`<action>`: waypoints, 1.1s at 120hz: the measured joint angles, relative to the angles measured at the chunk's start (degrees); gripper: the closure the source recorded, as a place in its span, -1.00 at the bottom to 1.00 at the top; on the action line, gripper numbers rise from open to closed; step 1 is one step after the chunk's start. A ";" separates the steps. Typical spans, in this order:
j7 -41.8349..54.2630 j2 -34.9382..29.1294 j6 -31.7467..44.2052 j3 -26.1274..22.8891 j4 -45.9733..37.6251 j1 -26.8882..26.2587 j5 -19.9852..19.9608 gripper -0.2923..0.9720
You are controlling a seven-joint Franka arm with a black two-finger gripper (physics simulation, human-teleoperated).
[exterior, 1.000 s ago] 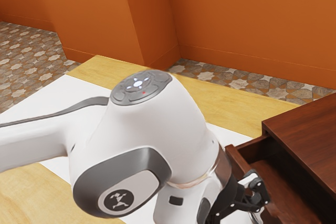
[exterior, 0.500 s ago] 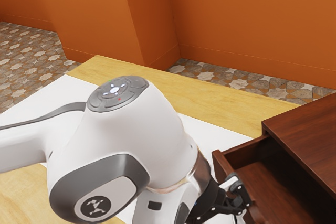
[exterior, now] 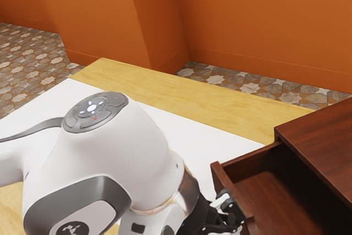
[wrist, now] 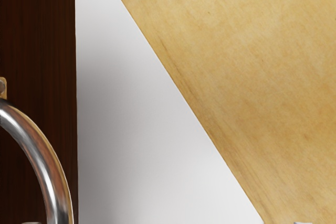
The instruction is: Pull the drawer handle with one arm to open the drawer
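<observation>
Gripper [exterior: 227,214] seemingly at handle [wrist: 39,156] of partly open drawer [exterior: 250,160].

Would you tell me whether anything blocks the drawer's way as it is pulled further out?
Nothing visible does, save the arm itself. Ahead of the drawer lie the flat mat and the table; the gripper is at its front, by the handle.
</observation>
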 joint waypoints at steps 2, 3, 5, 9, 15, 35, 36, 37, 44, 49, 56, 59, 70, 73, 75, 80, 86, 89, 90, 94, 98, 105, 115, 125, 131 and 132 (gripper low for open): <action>0.02 -0.17 0.00 0.00 -0.16 0.00 -0.03 -0.37; 0.03 -0.27 0.01 0.00 -0.25 -0.01 -0.05 -0.37; 0.05 -0.44 0.01 0.00 -0.40 -0.01 -0.09 -0.38; 0.09 -0.75 0.02 0.00 -0.69 -0.01 -0.17 -0.38; 0.14 -1.07 0.07 0.01 -1.23 -0.03 -0.24 -0.46; 0.26 -2.57 0.22 0.00 -2.54 -0.02 -0.83 -0.43; 0.26 -2.66 0.21 0.00 -2.59 -0.02 -0.87 -0.42; 0.26 -2.74 0.21 0.00 -2.63 -0.01 -0.90 -0.41; 0.25 -3.34 0.15 -0.01 -3.05 0.02 -1.10 -0.36; 0.24 -3.84 0.13 -0.01 -3.50 0.02 -1.21 -0.37; 0.22 -4.44 0.11 -0.01 -4.06 -0.01 -1.33 -0.38; 0.21 -4.61 0.10 -0.01 -4.26 -0.08 -1.39 -0.35; 0.16 -5.51 0.10 -0.01 -5.17 -0.23 -1.60 -0.31; 0.14 -5.77 0.09 -0.01 -5.39 -0.26 -1.65 -0.30; 0.13 -5.95 0.09 -0.01 -5.55 -0.27 -1.69 -0.29; 0.10 -6.36 0.08 0.01 -5.87 -0.32 -1.81 -0.28; 0.08 -6.81 0.09 0.02 -6.28 -0.57 -1.91 -0.29; 0.06 -7.09 0.09 0.03 -6.50 -0.67 -1.95 -0.28; 0.06 -7.20 0.10 0.02 -6.58 -0.69 -1.97 -0.28; 0.04 -7.53 0.11 0.02 -6.83 -0.77 -2.02 -0.27; 0.03 -7.73 0.11 0.01 -6.96 -0.83 -2.06 -0.26; 0.00 -7.91 0.13 0.01 -6.97 -1.00 -2.12 -0.27; -0.02 -7.98 0.24 -0.01 -6.36 -1.08 -2.47 -0.27; 0.00 -8.02 0.35 -0.01 -4.74 -1.11 -3.00 -0.33; 0.02 -8.08 0.36 -0.01 -3.08 -1.29 -3.23 -0.37; 0.02 -8.10 0.36 -0.01 -2.79 -1.32 -3.26 -0.37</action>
